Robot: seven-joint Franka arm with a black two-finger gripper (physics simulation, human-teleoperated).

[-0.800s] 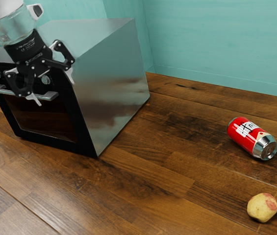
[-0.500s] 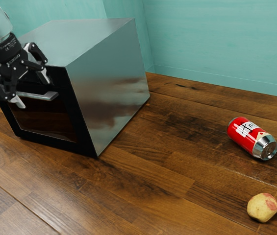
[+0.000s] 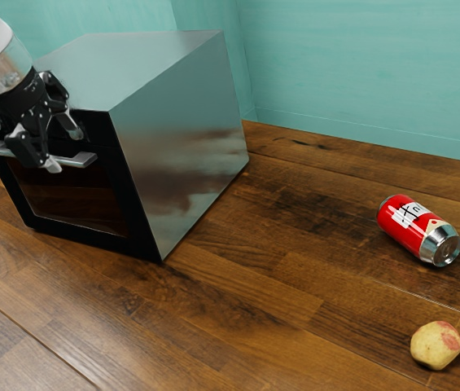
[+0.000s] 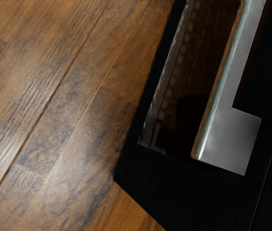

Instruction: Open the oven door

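Oven door [image 3: 75, 202], shut, at nine o'clock in the exterior view; pincer [image 3: 66, 150], one, standing open by the door's handle [image 3: 85, 159]; foreseeable fault: slipping off the bar when pulling, should it close shallow or askew.

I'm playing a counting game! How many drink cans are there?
1. The red can lies on its side on the wooden table, near the round yellowish thing. Any behind the oven would be hidden from me.
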